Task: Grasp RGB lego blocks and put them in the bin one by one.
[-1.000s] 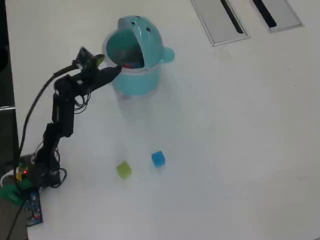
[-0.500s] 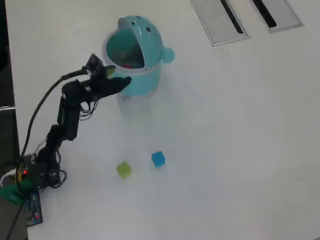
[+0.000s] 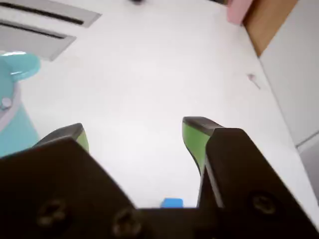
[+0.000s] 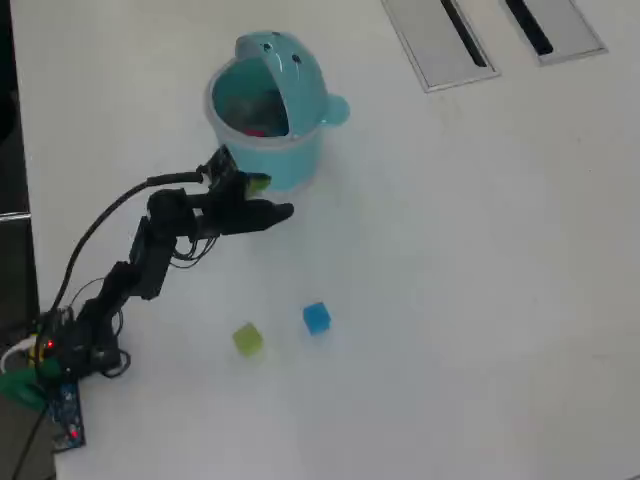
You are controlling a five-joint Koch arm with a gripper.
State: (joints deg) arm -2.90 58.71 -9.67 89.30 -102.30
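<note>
claw (image 4: pixel 283 212): spread, empty, swung off the bin (image 4: pixel 300 160) rim | red block (image 4: pixel 256 130): inside bin | blue block (image 4: pixel 316 318), yellow-green block (image 4: pixel 247 339): near worktop | next: blue likely

The worktop (image 4: pixel 480 280) is plain white. The teal bin (image 4: pixel 270 150) stands near its far edge in the overhead view, lid tipped open. Nearer the front lie two small cubes, close together but apart: a blue cube (image 4: pixel 316 318) and, to its left, a yellow-green cube (image 4: pixel 247 339). Two grey slotted panels (image 4: pixel 440 40) sit at the top right corner. The arm's base (image 4: pixel 70 345) rests at the left edge.
</note>
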